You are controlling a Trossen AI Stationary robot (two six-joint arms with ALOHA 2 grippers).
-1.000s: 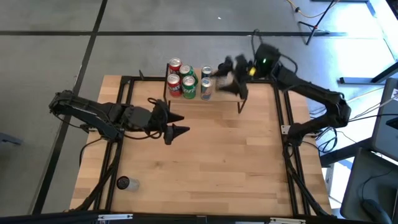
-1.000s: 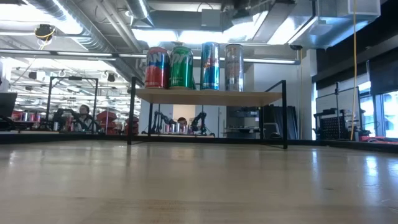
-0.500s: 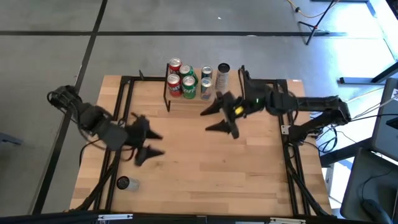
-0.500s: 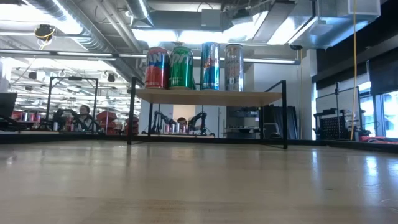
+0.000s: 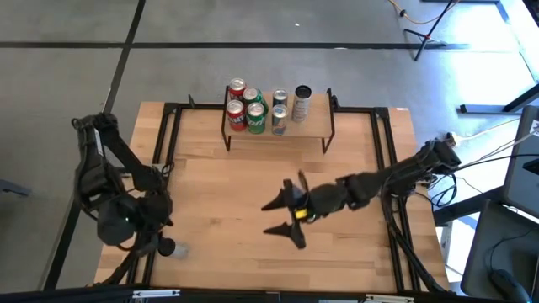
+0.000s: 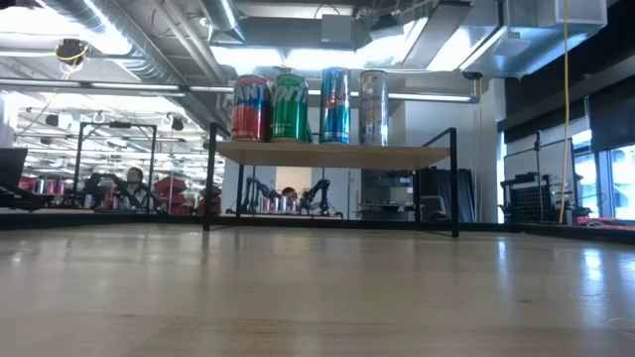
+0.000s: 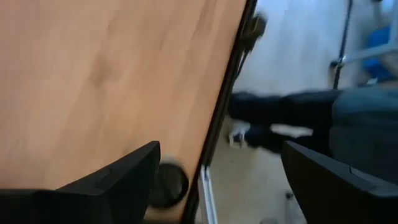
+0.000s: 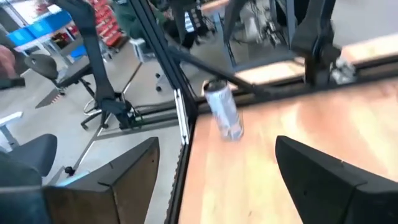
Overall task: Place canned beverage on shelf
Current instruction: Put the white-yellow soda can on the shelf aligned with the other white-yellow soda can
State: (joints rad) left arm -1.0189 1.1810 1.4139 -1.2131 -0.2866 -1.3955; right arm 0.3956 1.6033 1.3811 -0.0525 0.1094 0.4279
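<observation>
My left gripper (image 5: 160,244), fingers apart, hangs over the lone can (image 5: 167,247) at lower left; I should straddle it squarely before closing.

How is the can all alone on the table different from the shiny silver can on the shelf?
The lone can stands on the table beside the left arm; the silver can stands on the shelf. The lone can has no neighbours; the silver can ends a row of cans. The left tool hangs open by the lone can; no tool is near the silver can. Both stand upright.
</observation>
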